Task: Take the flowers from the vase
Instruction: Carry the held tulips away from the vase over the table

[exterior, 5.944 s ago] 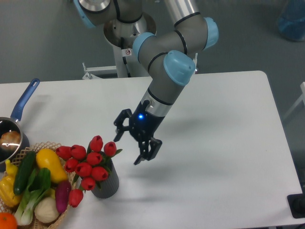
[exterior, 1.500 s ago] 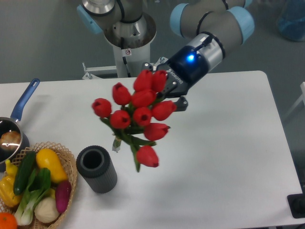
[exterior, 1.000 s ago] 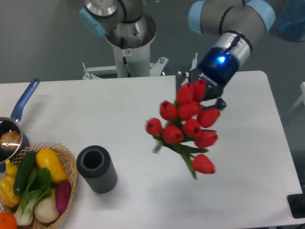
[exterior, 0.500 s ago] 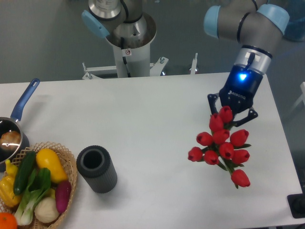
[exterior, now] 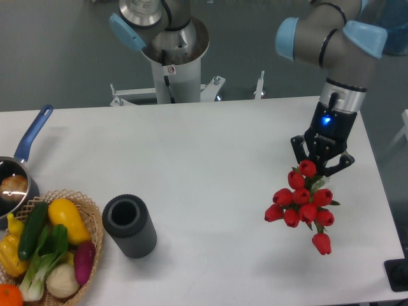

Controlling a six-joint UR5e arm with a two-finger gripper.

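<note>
**Q:** Red bunch — where is it, what changed?

**Me:** Big move first: over the last seconds I have carried the flowers clear across the table, from above the vase at the left to the right side. Half a second ago they hung slightly higher; now they hang lower, well clear of the tabletop. My gripper is clamped on the stems, buds pointing up.

**Q:** Task status?

**Me:** Vase stands without flowers, well apart. I judge the pick done.

**Q:** Any writing?

**Me:** White lettering on my gripper body, too small to read.
</note>
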